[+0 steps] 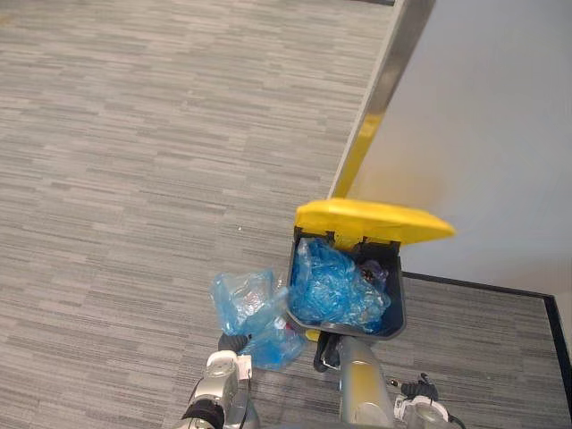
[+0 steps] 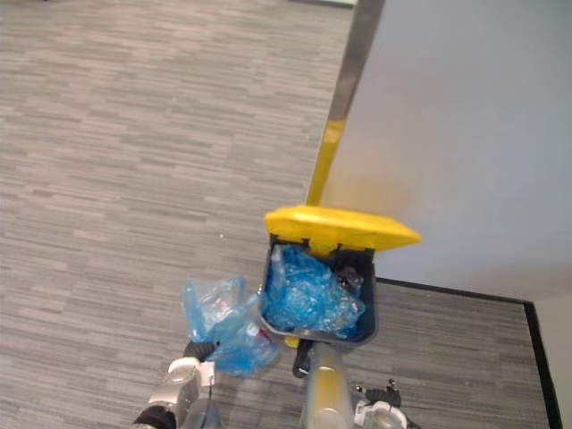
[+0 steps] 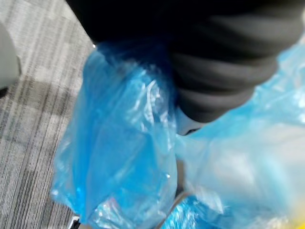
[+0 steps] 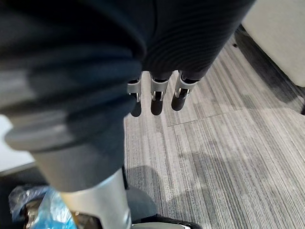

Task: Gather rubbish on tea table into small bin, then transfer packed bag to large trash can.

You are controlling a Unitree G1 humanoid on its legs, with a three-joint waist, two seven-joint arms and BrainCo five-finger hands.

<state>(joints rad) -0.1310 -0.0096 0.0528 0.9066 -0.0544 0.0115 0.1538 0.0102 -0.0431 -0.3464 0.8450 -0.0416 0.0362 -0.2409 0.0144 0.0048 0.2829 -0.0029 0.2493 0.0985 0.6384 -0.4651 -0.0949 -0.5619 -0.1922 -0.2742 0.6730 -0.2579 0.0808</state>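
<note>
A dark large trash can [image 1: 399,315] with its yellow lid [image 1: 371,221] raised stands on the carpet, lined with crumpled blue plastic [image 1: 332,286]. The packed blue bag [image 1: 248,311] hangs just left of the can's rim, touching it. My left hand [image 1: 234,343] is below the bag, bunching its plastic; in the left wrist view the bag [image 3: 124,157] spreads past the dark cover. My right hand [image 1: 323,354] is in front of the can, to the right, clear of its edge. In its wrist view the fingers [image 4: 157,98] hang relaxed over the carpet and hold nothing.
A pale wall [image 1: 483,134] with a metal edge strip [image 1: 380,85] rises right behind the can. A black floor line [image 1: 487,288] runs along the wall's base to the right. Grey striped carpet [image 1: 134,179] stretches to the left and ahead.
</note>
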